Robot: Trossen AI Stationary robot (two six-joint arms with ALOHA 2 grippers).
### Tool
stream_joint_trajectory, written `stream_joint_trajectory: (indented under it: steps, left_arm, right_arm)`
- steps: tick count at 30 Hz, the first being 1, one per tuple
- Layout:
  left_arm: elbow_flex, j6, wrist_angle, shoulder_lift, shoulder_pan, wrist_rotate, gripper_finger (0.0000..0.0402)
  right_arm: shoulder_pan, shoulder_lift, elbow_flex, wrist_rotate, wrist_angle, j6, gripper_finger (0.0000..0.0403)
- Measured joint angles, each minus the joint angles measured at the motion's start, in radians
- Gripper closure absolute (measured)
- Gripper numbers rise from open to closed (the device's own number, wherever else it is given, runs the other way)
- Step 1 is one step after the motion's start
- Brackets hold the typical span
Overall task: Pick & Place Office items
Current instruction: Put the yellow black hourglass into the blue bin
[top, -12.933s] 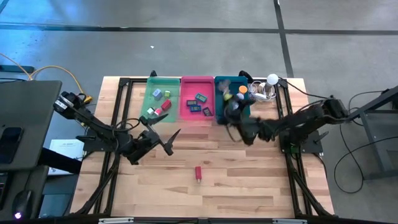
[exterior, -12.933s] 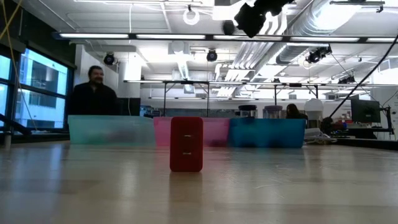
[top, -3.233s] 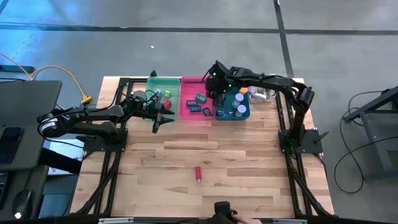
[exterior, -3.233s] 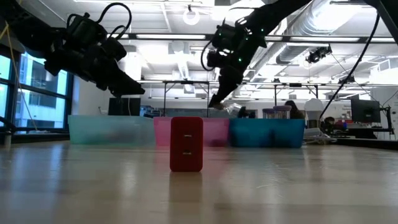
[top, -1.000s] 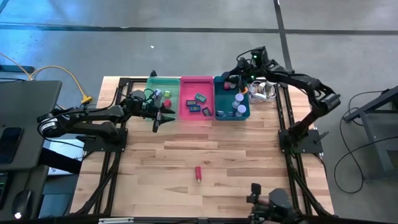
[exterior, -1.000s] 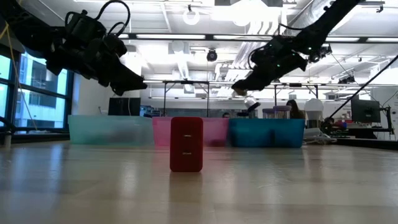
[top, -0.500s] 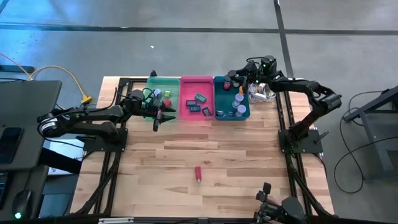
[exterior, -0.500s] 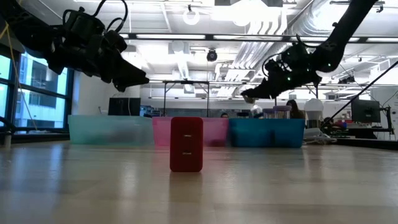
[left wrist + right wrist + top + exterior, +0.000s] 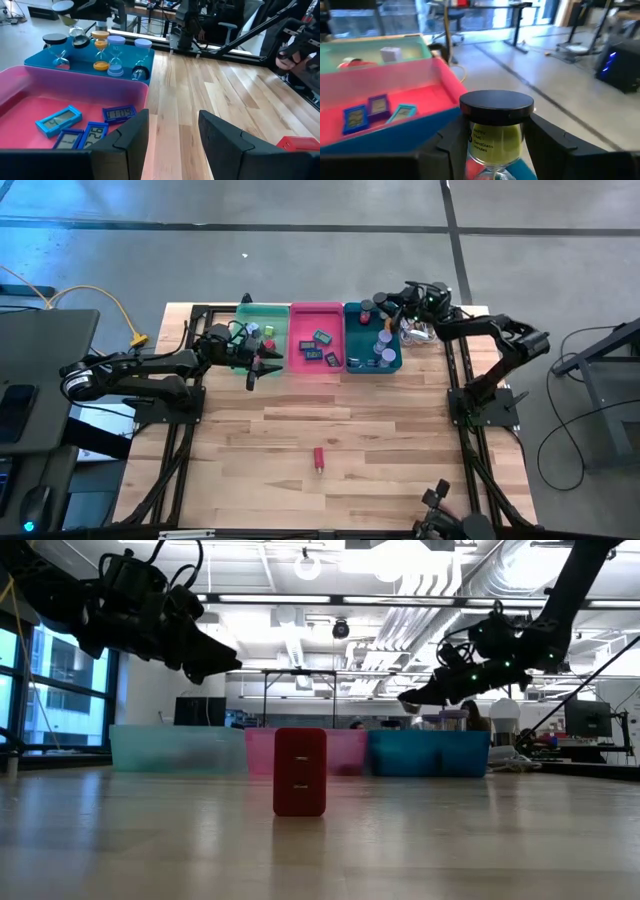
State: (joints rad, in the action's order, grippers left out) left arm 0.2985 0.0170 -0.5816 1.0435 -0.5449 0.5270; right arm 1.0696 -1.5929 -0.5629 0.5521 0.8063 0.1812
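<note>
While the left end effector (image 9: 252,369) hangs by the green tray (image 9: 242,330), a red block (image 9: 318,458) waits alone on the tabletop (image 9: 380,440). From its wrist, its fingers stand apart — empty. From the right wrist, the right end effector (image 9: 492,137) clamps a sand timer (image 9: 495,131) — light, fragile glass, best held at the caps.

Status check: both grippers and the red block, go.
Right gripper shut on black-capped sand timer, above teal tray. Left gripper open, empty, by green tray. Red block alone mid-table, path unobstructed.
</note>
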Motion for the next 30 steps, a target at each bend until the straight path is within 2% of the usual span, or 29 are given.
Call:
stream_joint_trajectory:
  steps: [7, 17, 21, 30]
  left_arm:
    - [0.0, 0.003, 0.0, 0.0, 0.0, 0.0, 0.0236]
    - [0.0, 0.017, -0.041, 0.0, 0.0, 0.0, 0.0236]
    - [0.0, 0.025, -0.057, 0.0, 0.0, 0.0, 0.0236]
    - [0.0, 0.02, -0.052, 0.0, 0.0, 0.0, 0.0236]
  right_arm:
    - [-0.001, 0.0, 0.04, -0.056, 0.067, -0.072, 0.0239]
    - [-0.01, 0.0, 0.04, -0.117, 0.045, -0.187, 0.024]
    - [-0.044, 0.0, 0.04, -0.187, 0.015, -0.252, 0.0241]
    - [-0.129, 0.0, 0.04, -0.452, -0.008, -0.24, 0.0236]
